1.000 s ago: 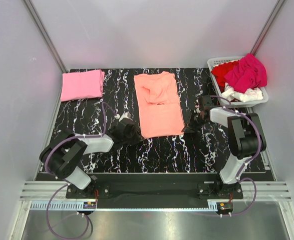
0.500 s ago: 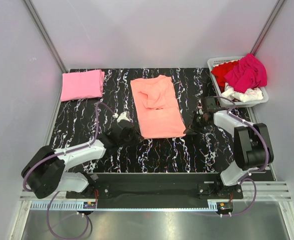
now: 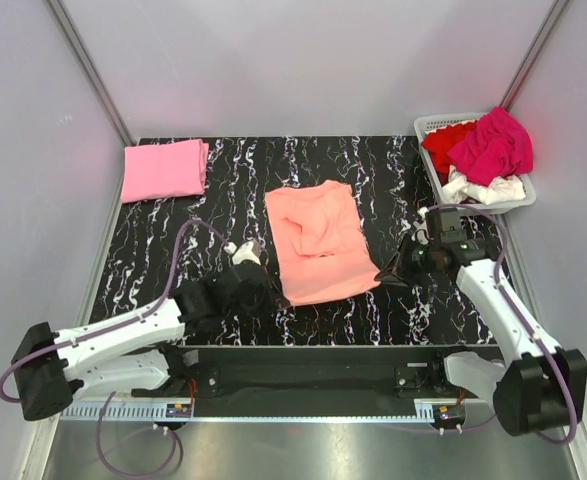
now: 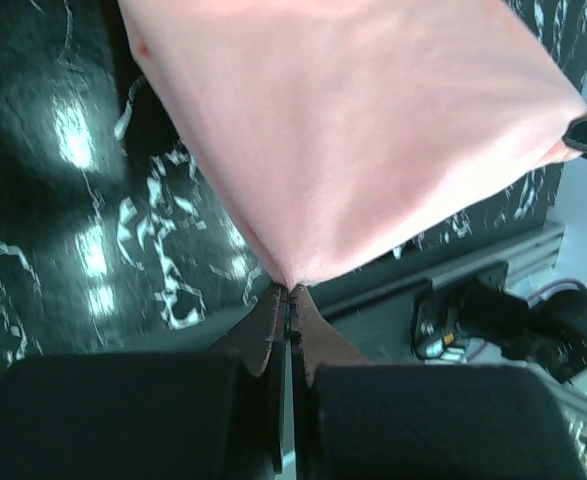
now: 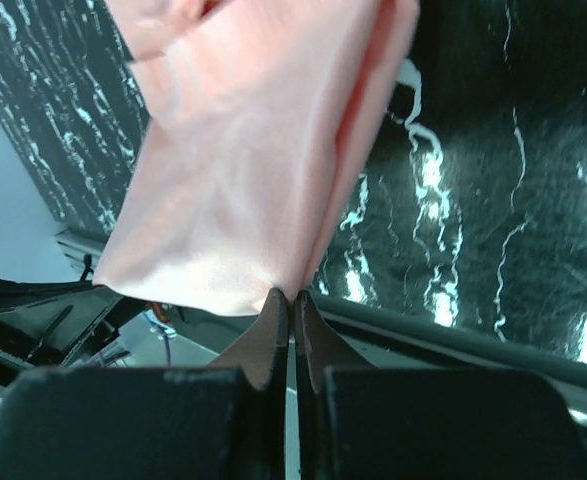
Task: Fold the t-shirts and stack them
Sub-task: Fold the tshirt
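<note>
A salmon-orange t-shirt, folded lengthwise, lies in the middle of the black marbled table. My left gripper is shut on its near left corner. My right gripper is shut on its near right corner. Both near corners are lifted off the table. A folded light pink t-shirt lies at the far left. Magenta, red and white t-shirts are heaped in the basket.
The white slatted basket stands at the far right corner, partly past the table's edge. Grey walls close in on the left, back and right. The table's near edge and a metal rail run just behind both grippers.
Both arms have drawn back toward the near edge, and the salmon-orange t-shirt has slid nearer with them. Its near corners have stayed about as far apart. Both grippers have stayed shut on the cloth.
</note>
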Tool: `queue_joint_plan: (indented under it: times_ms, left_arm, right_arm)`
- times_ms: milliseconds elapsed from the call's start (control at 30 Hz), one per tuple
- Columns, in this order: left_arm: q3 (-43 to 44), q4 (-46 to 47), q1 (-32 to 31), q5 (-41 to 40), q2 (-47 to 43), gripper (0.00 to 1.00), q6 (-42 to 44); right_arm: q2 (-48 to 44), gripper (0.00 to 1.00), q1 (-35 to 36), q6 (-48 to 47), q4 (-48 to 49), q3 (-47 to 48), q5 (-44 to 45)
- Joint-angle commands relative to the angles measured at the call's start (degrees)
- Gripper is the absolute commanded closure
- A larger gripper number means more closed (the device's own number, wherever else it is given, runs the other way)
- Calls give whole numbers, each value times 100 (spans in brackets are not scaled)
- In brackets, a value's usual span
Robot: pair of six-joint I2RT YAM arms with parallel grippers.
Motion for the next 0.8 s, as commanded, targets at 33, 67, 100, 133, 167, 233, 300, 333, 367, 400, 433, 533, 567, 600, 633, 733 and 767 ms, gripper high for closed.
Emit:
queue_joint_plan:
  times_ms: [33, 67, 100, 133, 167, 233, 300, 333, 367, 400, 433, 533, 567, 600, 633, 733, 767]
  left_arm:
    - [806, -1025, -168, -298, -328, 100, -182]
    - [1034, -1131, -159, -350, -346, 100, -147]
    - [1166, -1358, -142, -394, -337, 100, 28]
    - [1472, -1508, -89, -464, -320, 100, 91]
    - [1580, -1614, -19, -499, -294, 100, 239]
    - [1773, -1554, 288, -378, -285, 100, 485]
    - [1862, -1466, 708, -70, -171, 100, 784]
    - [1949, -1431, 850, 70, -109, 100, 881]
    - [1994, -1404, 974, 298, 48, 100, 1047]
    - [2037, -1378, 1175, 387, 128, 100, 1110]
    - [2116, -1360, 1255, 457, 215, 100, 1180]
    - [2248, -1202, 1528, 730, 541, 100, 1391]
    - [2275, -1167, 1598, 818, 707, 100, 1479]
    - [2301, -1106, 1738, 975, 787, 100, 1515]
    - [2371, -1079, 1809, 1151, 875, 100, 1541]
    - [2538, -1017, 2038, 1345, 1165, 100, 1638]
    - [2582, -1000, 2082, 1442, 1287, 100, 1690]
  right_arm:
    - [-597, 100, -5, 295, -759, 417, -176]
    - [-606, 100, -5, 277, -838, 567, -97]
    - [-528, 100, -5, 225, -970, 717, 17]
    - [-466, 100, -5, 181, -997, 1014, 96]
    - [-379, 100, -5, 154, -1015, 1139, 193]
    - [-124, 100, -14, 49, -971, 1447, 281]
    - [182, 100, -14, -47, -936, 1745, 422]
    - [289, 100, -22, -57, -901, 1825, 440]
    - [403, 100, -22, -74, -866, 1913, 492]
    - [587, 100, -14, -92, -787, 2062, 501]
    - [693, 100, -14, -92, -734, 2133, 493]
    - [1063, 100, -14, -92, -602, 2388, 484]
    - [1159, 100, -14, -92, -567, 2440, 501]
    - [1334, 100, -14, -109, -523, 2589, 510]
    - [1432, 100, -14, -136, -523, 2660, 519]
    - [1757, 100, -14, -171, -479, 2933, 571]
    - [1845, 100, -14, -188, -479, 2994, 572]
